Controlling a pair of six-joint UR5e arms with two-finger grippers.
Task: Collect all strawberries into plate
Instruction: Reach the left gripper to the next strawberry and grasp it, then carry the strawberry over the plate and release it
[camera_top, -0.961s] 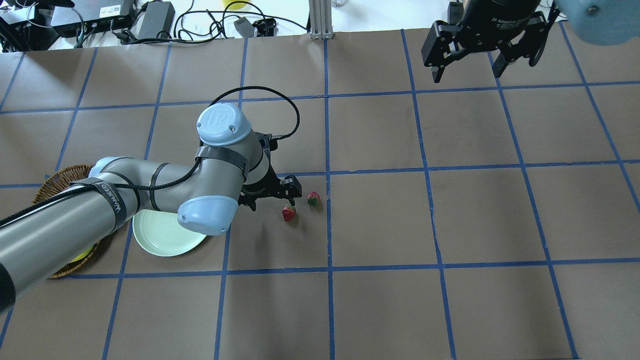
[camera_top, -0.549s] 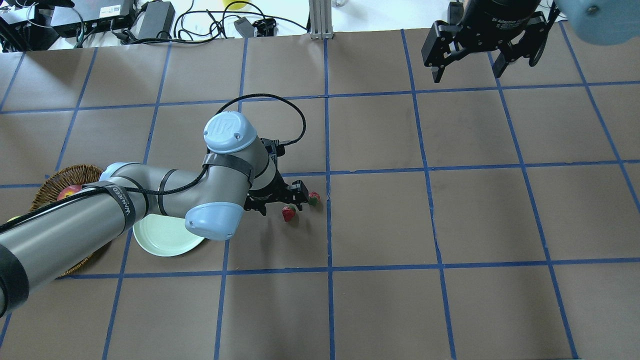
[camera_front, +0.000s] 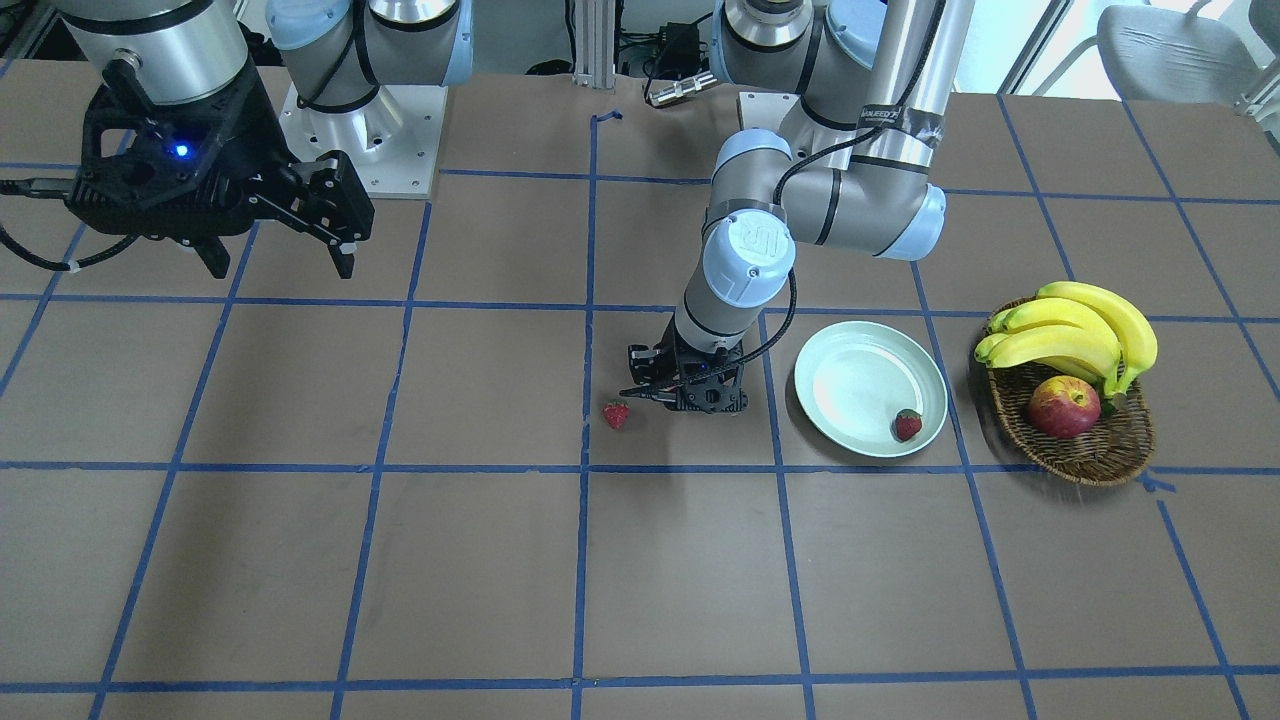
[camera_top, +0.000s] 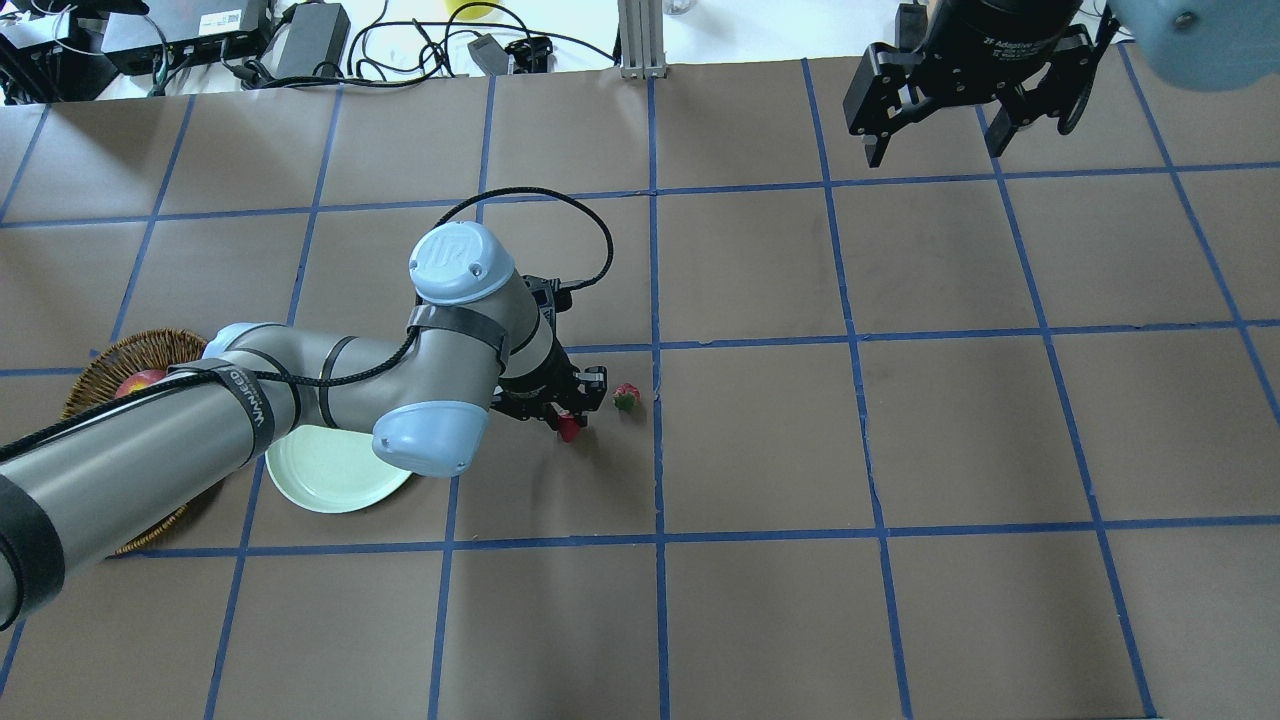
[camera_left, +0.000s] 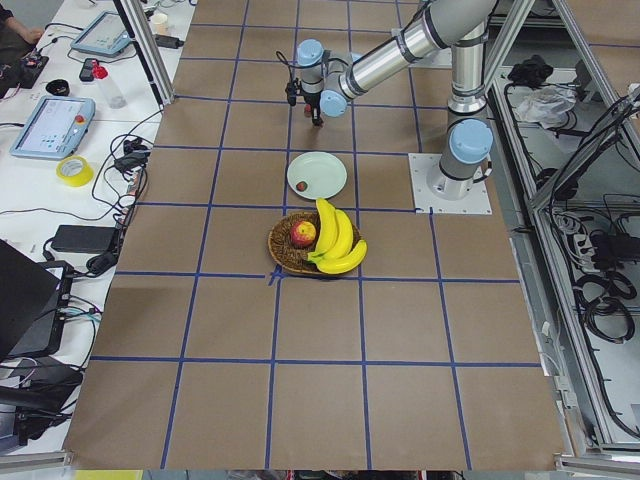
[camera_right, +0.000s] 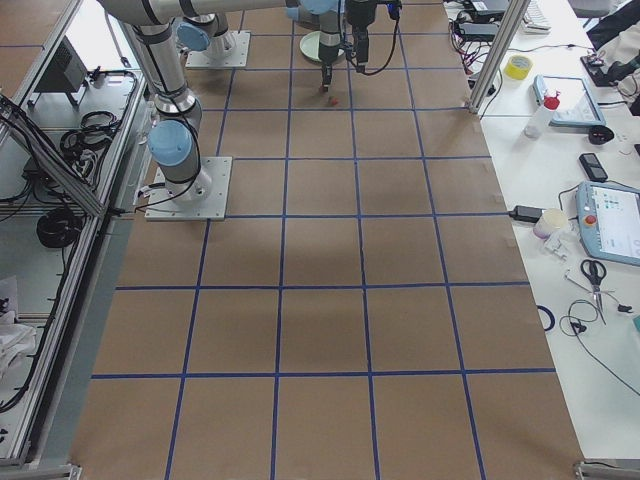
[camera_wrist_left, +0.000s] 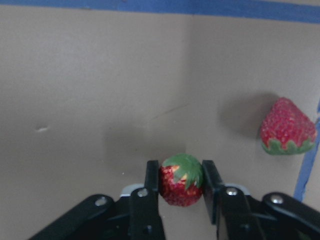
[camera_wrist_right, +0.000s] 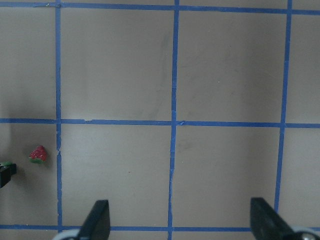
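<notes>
The left claw (camera_wrist_left: 180, 169) stands clamped on a small red strawberry with a green leafy cap (camera_wrist_left: 181, 187), its two black fingers (camera_wrist_left: 151, 175) pressed to the berry's sides, low over the brown paper-covered desk (camera_top: 760, 440) gridded with blue tape. A second ago the same claw hung spread beside this berry, and half a second ago it straddled it. Now it has closed on the fruit. Whether the berry has left the desk cannot be told.

Just beside it, toward the robot's right, a second strawberry (camera_top: 626, 397) lies loose on the desk, close to a blue tape line. On the other side of the claw, a third strawberry (camera_front: 908, 424) already rests inside the pale mint-green round plate (camera_front: 850, 385), near its rim. Beyond the plate, a brown wicker basket (camera_front: 1090, 452) holds yellow bananas (camera_front: 1080, 330) and a red apple (camera_front: 1063, 407).

The right claw (camera_top: 935, 145) hangs high over the desk's right side, fingers spread with nothing between them, well apart from the fruit.

The grasp appears made, so the task looks about a third done: one berry plated, one in hand, one waiting. The likely next step is a lift and a short carry to the plate. The pinch on a rounded berry could slip on the way.
</notes>
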